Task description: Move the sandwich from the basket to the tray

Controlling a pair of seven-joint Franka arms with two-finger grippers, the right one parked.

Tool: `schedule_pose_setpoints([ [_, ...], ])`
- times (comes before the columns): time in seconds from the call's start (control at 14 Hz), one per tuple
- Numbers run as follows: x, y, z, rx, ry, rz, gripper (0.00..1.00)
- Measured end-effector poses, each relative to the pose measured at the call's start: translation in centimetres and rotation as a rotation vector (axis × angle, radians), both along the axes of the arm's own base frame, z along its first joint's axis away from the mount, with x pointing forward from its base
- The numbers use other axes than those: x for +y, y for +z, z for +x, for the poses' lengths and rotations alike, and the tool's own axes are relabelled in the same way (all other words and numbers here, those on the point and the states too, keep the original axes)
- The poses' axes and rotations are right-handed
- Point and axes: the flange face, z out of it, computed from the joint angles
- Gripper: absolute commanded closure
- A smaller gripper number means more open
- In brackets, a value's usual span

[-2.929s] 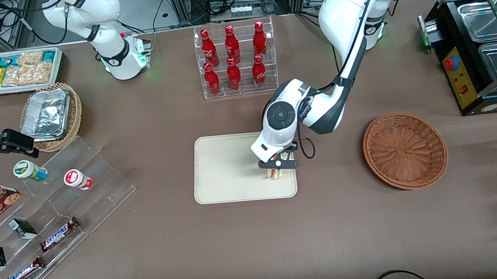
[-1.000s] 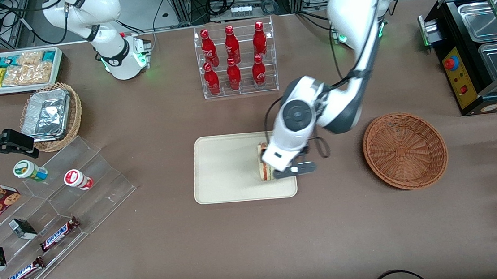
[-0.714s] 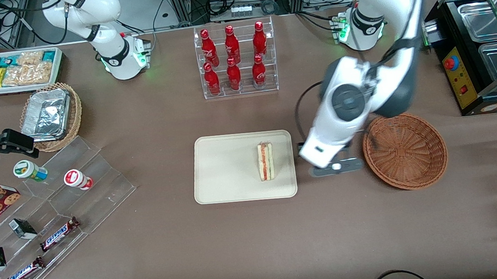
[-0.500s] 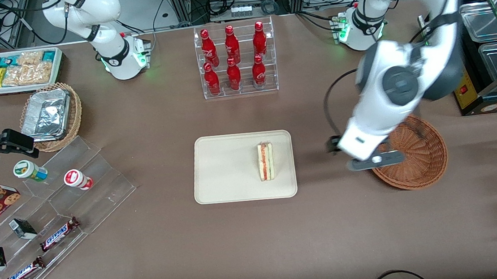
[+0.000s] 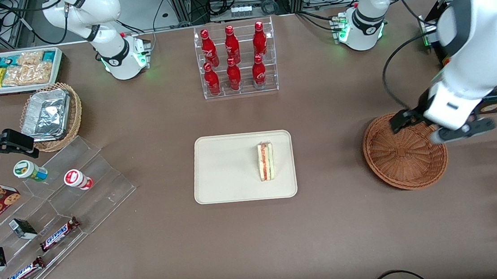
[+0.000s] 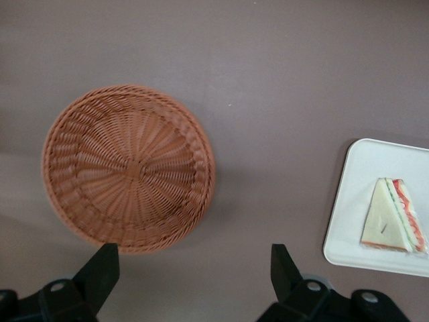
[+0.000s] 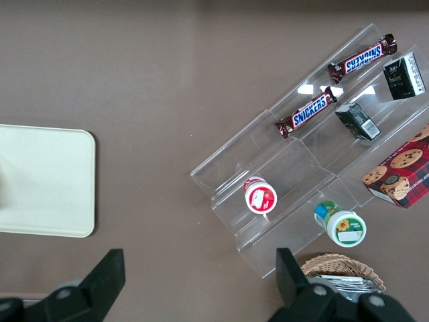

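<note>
The sandwich [image 5: 266, 161] stands on edge on the cream tray [image 5: 224, 168], on the part of it nearest the basket, with its layered cut side showing. Nothing touches it. The reddish-brown wicker basket [image 5: 404, 150] stands empty toward the working arm's end of the table. My left gripper [image 5: 461, 131] hangs high over the basket's rim, well away from the tray. In the left wrist view the gripper [image 6: 193, 258] is open with nothing between its fingers, and the basket [image 6: 127, 168], the tray [image 6: 348, 228] and the sandwich [image 6: 394, 216] all lie far below.
A clear rack of red bottles [image 5: 235, 59] stands farther from the front camera than the tray. A black food warmer [image 5: 479, 47] sits beside the basket. Toward the parked arm's end are a stepped acrylic display [image 5: 56, 210], a foil-container basket [image 5: 51, 116] and a white snack bin [image 5: 24, 69].
The gripper let go of the sandwich on the tray, rose, and swung away over the basket toward the working arm's end. The sandwich stays still on the tray.
</note>
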Motion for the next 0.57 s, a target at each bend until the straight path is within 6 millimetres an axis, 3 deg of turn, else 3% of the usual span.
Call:
schedule_pose_setpoints([
  [0.36,1.9,3.9,-2.7,0.023,-0.113,0.066,0.0],
  [0.57,3.6,7.5,-3.6,0.033,-0.153,0.071,0.0],
])
